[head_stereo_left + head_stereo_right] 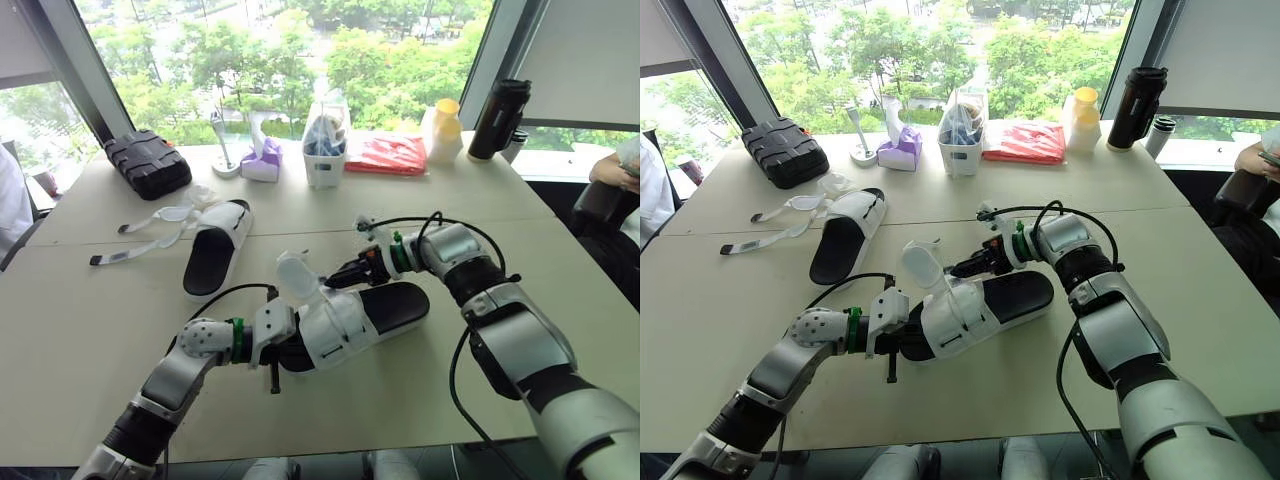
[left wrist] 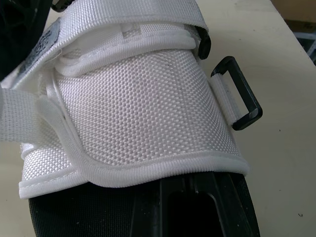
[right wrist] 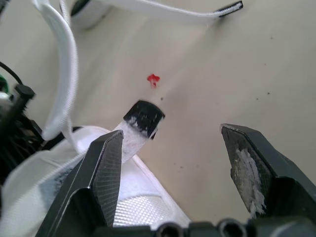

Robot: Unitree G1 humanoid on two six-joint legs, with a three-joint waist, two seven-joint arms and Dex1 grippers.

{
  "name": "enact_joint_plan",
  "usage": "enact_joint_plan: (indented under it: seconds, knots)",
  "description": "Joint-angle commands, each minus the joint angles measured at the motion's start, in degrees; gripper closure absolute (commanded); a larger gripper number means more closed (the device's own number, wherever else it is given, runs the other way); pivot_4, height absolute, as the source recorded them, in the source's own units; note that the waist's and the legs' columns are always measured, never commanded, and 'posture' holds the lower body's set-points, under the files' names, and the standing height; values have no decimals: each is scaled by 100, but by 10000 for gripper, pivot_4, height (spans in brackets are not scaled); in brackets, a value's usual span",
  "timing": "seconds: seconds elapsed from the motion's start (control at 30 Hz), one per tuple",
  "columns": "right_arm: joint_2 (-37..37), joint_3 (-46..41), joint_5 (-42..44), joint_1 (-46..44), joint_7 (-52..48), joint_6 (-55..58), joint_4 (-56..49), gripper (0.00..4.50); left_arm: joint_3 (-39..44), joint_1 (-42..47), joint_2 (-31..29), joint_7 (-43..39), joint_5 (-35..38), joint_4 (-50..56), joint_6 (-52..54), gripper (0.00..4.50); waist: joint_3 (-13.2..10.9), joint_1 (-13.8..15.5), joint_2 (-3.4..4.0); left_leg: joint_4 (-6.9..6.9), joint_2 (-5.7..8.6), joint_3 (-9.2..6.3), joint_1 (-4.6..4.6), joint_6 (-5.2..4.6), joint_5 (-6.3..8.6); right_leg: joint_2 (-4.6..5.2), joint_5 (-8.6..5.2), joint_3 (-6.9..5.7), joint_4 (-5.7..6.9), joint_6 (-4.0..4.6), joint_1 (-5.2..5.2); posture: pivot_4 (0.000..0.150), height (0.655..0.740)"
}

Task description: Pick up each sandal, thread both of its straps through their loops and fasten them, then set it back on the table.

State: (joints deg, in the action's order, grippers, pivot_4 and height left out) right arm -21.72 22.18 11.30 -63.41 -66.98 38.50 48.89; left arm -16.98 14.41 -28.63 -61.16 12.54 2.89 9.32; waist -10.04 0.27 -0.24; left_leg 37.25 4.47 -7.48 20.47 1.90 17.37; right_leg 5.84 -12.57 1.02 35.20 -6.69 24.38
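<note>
- Left arm [image 1: 165, 385]: comes in from the near left, forearm angled up toward scene centre.
- Left wrist [image 1: 212, 337]: roughly level, pointing right.
- Left gripper [image 1: 283, 352]: clamped on the left end of the sandal [image 1: 375, 308]. The black wrist camera sticks out toward the near side.
- Right arm [image 1: 520, 345]: enters from the near right, elbow bent, forearm folded back left toward centre.
- Right wrist [image 1: 445, 248]: points left, tipped slightly toward the near side.
- Right gripper [image 3: 173, 143]: fingers spread wide apart. Tips sit just beyond the left gripper, over the strapped part of the sandal.
</note>
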Motion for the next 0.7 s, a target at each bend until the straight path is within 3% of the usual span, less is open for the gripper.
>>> enact_joint_plan:
  seconds: [0.03, 0.3, 0.7]
  knots:
    - [37, 45, -461, 29, 89, -925, 4, 11369, -291, -199, -45, 11, -268, -264, 194, 45000, 0, -1, 1, 0, 0, 0, -1, 0, 0, 0, 0, 0, 0, 0, 0, 1500, 7400]
    - [172, -398, -687, -191, 316, -1432, 182, 11369, -292, -205, -39, 30, -263, -237, 206, 45000, 0, -1, 1, 0, 0, -1, -2, 3, -2, 0, 1, 2, 2, 1, -1, 1500, 7400]
    - [340, -981, -94, -830, -485, 440, -369, 11369, -288, -160, -77, -35, -270, -309, 171, 45000, 0, -3, 10, -3, 0, -4, -1, 3, -2, 0, 1, 2, 2, 3, 0, 1500, 7400]
